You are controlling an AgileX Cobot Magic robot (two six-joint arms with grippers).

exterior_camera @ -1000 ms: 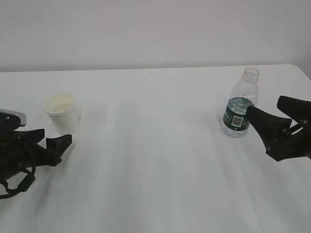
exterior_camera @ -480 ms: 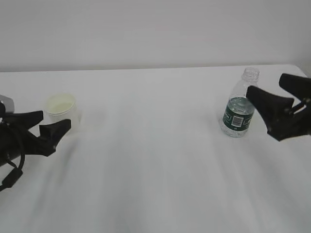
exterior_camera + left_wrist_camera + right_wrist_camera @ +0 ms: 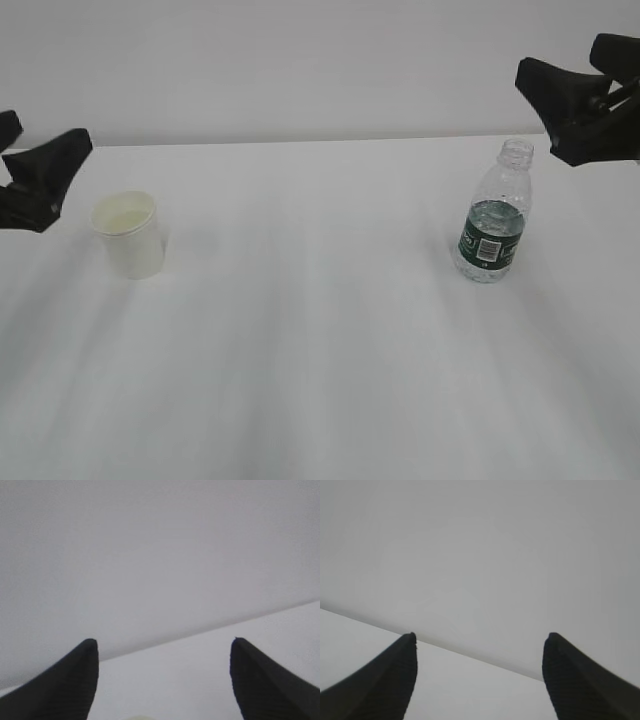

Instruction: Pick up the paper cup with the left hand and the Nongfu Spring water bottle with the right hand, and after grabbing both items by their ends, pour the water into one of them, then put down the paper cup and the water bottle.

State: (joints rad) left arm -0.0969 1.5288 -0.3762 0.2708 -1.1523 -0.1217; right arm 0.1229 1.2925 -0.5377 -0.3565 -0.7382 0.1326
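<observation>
Risen, both arms, since a second ago: left hand (image 3: 30, 170) then low on the table beside the paper cup (image 3: 129, 235), now lifted up and left of it; right hand (image 3: 590, 95) then level with the label of the Nongfu Spring water bottle (image 3: 493, 214), now above and right of the open neck. Neither touching anything. Jaws spread wide on both, nothing between them – confirmed in each wrist view, where two ribbed black fingers (image 3: 70, 685) frame bare wall and table (image 3: 320, 350), plus just the top of the cup's rim at the bottom edge of the left one.

Raised clear, probably to come back down onto the tops, since the task asks for a hold by the ends; only a guess from this pose.

Cup upright at the left of the table: white paper, tapered, rolled rim, pale cream inside, apparently empty, though hard to tell at this slant. Light and thin-walled, so likely to crush or tip under a hard pinch. Bottle upright at the right, well apart from the cup: clear ribbed plastic, dark green band with a white patch, no cap, water (image 3: 486, 268) barely visible low in the body
</observation>
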